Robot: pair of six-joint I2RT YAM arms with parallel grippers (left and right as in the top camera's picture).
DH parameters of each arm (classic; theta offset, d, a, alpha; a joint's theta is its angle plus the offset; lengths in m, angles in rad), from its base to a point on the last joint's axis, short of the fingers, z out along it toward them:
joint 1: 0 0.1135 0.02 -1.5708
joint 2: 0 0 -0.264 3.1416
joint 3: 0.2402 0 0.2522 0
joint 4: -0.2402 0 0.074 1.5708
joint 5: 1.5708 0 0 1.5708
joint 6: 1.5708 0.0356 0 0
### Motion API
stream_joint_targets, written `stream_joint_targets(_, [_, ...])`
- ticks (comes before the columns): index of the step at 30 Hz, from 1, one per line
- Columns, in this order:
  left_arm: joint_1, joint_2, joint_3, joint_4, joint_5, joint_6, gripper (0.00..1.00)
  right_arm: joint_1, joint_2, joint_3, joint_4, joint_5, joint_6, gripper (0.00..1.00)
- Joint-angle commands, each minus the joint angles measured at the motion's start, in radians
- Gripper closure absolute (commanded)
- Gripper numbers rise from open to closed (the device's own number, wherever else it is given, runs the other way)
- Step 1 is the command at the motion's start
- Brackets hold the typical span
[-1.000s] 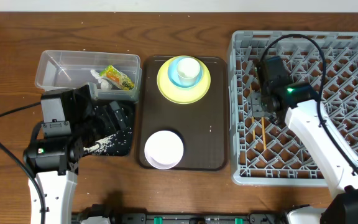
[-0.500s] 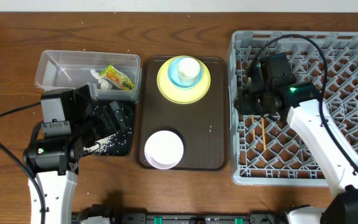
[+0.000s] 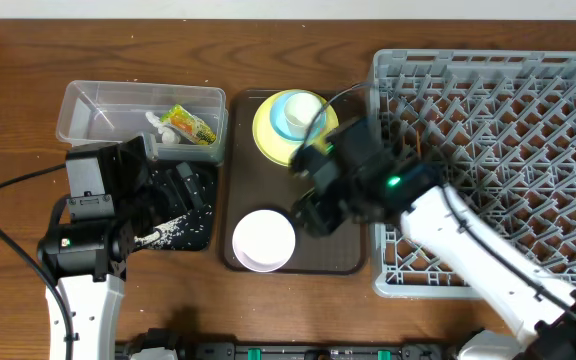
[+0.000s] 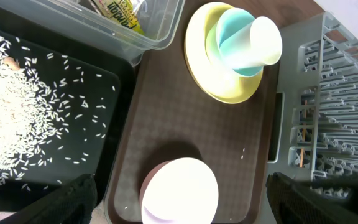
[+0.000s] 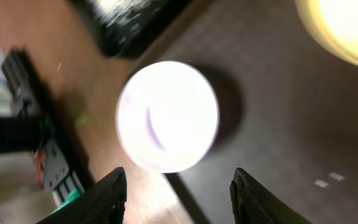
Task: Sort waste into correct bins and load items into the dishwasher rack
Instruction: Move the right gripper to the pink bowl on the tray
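The white bowl (image 3: 264, 240) sits at the front of the brown tray. My right gripper (image 3: 306, 205) hovers just right of it, open and empty. In the right wrist view the bowl (image 5: 168, 117) lies just ahead of that gripper (image 5: 182, 199). The yellow-green plate (image 3: 293, 128) carries the light blue cup (image 4: 235, 46) and the small white cup (image 4: 267, 40). My left gripper (image 4: 182, 190) stands wide open over the black tray (image 3: 183, 200), which holds rice (image 4: 11, 112). The snack wrapper (image 3: 190, 125) and paper scrap (image 3: 156, 124) lie in the clear tub (image 3: 98, 112). The chopsticks are hidden under my right arm.
The grey dishwasher rack (image 3: 508, 130) fills the right side, and my right arm stretches across its front left corner. The brown serving tray (image 3: 258, 180) lies between the bins and the rack. Bare wooden table (image 3: 8, 130) shows at the left and back.
My right arm has swung left out of the rack to above the brown tray, beside the white bowl, with its jaws a little wider. The left arm has not moved.
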Motion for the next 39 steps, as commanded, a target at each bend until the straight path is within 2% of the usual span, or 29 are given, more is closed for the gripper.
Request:
stream_joint_targets(1, [0.004, 0.000, 0.004, 0.000, -0.005, 0.013, 0.10, 0.106, 0.001, -0.006, 0.012, 0.125, -0.044, 0.48])
stream_joint_targets(8, [0.005, 0.000, 0.004, 0.000, -0.005, 0.013, 0.10, 0.302, 0.029, -0.007, 0.107, 0.407, -0.044, 0.48])
stream_joint_targets(14, [0.005, 0.000, 0.004, 0.000, -0.005, 0.013, 0.10, 0.385, 0.138, -0.007, 0.193, 0.454, -0.044, 0.49])
stream_joint_targets(20, [0.005, 0.000, 0.004, 0.000, -0.005, 0.013, 0.10, 0.405, 0.276, -0.007, 0.220, 0.452, -0.043, 0.51])
stream_joint_targets(28, [0.004, 0.000, 0.004, 0.000, -0.005, 0.013, 0.11, 0.406, 0.330, -0.007, 0.216, 0.450, -0.040, 0.76])
stream_joint_targets(33, [0.005, 0.000, 0.004, 0.000, -0.005, 0.013, 0.10, 0.406, 0.330, -0.007, 0.208, 0.451, -0.040, 0.77])
stream_joint_targets(39, [0.005, 0.000, 0.004, 0.000, -0.005, 0.013, 0.10, 0.404, 0.328, -0.006, 0.193, 0.468, -0.040, 0.72])
